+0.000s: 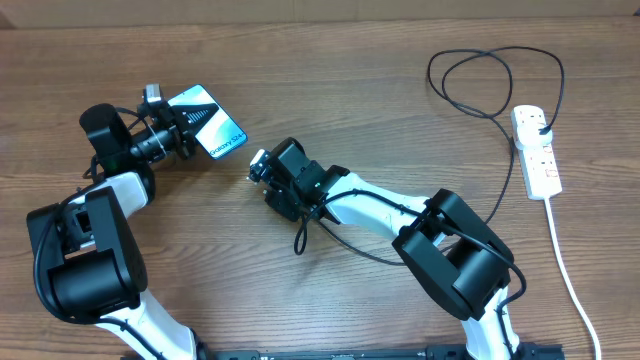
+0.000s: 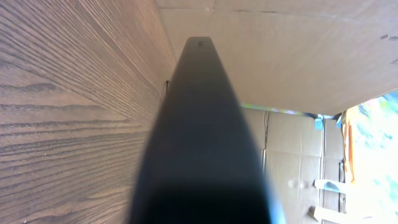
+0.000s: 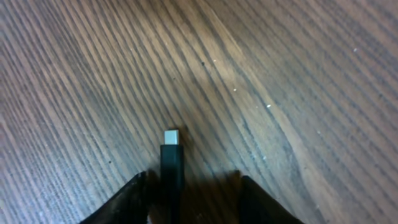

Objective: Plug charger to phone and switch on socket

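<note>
My left gripper (image 1: pixel 178 128) is shut on the phone (image 1: pixel 208 120) at the far left and holds it tilted on its edge, the pale blue screen with dark lettering facing up and right. In the left wrist view the phone (image 2: pixel 199 137) shows edge-on as a dark wedge that hides the fingers. My right gripper (image 1: pixel 262 168) is mid-table, right of the phone and apart from it. It is closing on the charger's connector (image 3: pixel 172 155), metal tip pointing forward between the fingers (image 3: pixel 189 199). The black charger cable (image 1: pixel 470 105) loops to its plug (image 1: pixel 540 125) in the white socket (image 1: pixel 535 148) at the right.
The socket's thick white cord (image 1: pixel 565 270) runs down toward the table's front right edge. Slack charger cable (image 1: pixel 300 240) hangs under my right arm. Cardboard boxes (image 2: pixel 298 37) stand beyond the table's far edge.
</note>
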You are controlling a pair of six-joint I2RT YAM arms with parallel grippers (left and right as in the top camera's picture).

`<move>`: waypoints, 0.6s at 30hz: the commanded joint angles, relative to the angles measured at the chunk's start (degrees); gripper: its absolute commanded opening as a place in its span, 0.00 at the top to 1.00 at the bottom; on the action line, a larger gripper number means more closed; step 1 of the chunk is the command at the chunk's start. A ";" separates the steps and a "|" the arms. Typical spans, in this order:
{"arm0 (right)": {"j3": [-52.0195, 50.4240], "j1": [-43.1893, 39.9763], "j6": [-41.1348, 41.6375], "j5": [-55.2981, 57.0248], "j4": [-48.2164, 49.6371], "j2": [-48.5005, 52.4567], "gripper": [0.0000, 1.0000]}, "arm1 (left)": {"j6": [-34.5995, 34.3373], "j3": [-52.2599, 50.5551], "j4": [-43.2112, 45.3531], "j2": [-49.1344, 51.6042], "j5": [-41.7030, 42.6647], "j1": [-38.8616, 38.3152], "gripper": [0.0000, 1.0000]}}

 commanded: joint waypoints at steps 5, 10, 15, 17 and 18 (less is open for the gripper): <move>-0.81 -0.44 0.02 0.37 -1.70 3.08 0.69 | 1.29 1.51 0.26 0.26 1.70 0.35 0.96; -0.81 -0.44 0.00 0.37 -1.68 3.48 0.80 | 1.29 1.51 0.26 0.26 1.73 0.35 0.96; -0.81 -0.42 0.02 0.33 -1.75 3.48 0.92 | 1.29 1.51 0.26 0.26 1.73 0.35 0.96; -0.81 -0.44 0.02 -0.13 -2.08 3.48 0.96 | 1.29 1.51 0.26 0.26 1.73 0.35 0.96; -0.81 -0.44 0.07 -0.52 -2.23 3.48 0.96 | 1.29 1.51 0.26 0.26 1.73 0.35 0.96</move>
